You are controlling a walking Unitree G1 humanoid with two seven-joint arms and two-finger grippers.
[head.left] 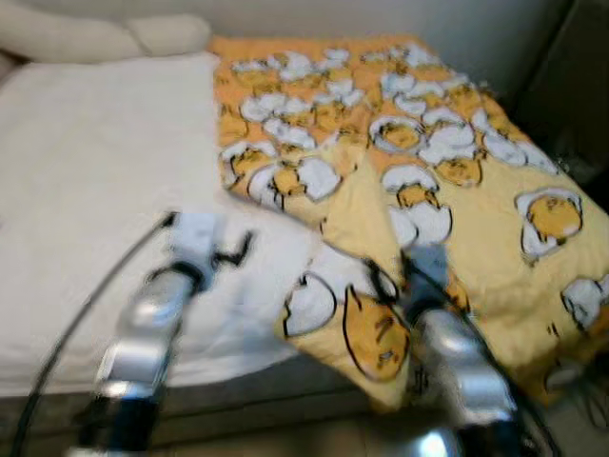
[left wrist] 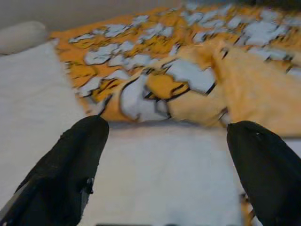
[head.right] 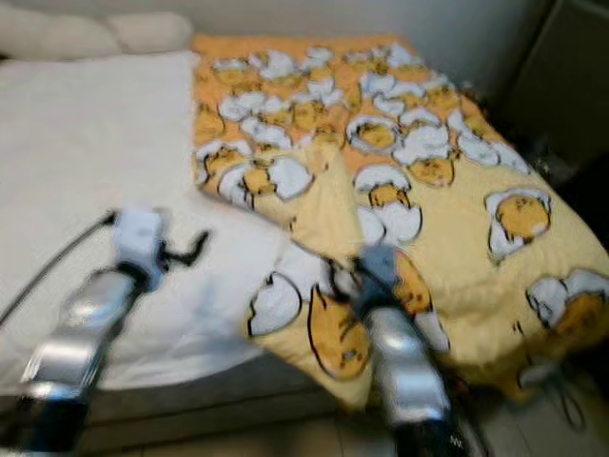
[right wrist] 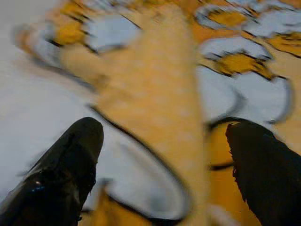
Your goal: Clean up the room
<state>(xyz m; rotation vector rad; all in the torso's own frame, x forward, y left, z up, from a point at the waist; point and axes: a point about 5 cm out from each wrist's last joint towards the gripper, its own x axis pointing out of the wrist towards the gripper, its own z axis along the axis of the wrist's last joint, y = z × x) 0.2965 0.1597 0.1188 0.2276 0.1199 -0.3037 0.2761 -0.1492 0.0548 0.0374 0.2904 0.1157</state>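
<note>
Our right gripper [right wrist: 162, 155] hovers spread wide over the rumpled yellow-orange egg-print blanket [head.left: 447, 181]. Our left gripper [left wrist: 164, 165], also spread, hangs over the white bedsheet [head.left: 86, 190] beside that blanket.

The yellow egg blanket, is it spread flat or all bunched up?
Mostly spread flat. The blanket covers one side of the bed only, with a raised fold down its middle, leaving the white sheet bare.

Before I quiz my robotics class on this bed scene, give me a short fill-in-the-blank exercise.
1. The patterned blanket is mostly ____ in colour.
2. The left gripper hovers over the ____ sheet.
3. The right gripper has its fingers ____ above the blanket.
4. Cream pillows lie at the bed's ____.

Missing words: yellow; white; open; head
</note>
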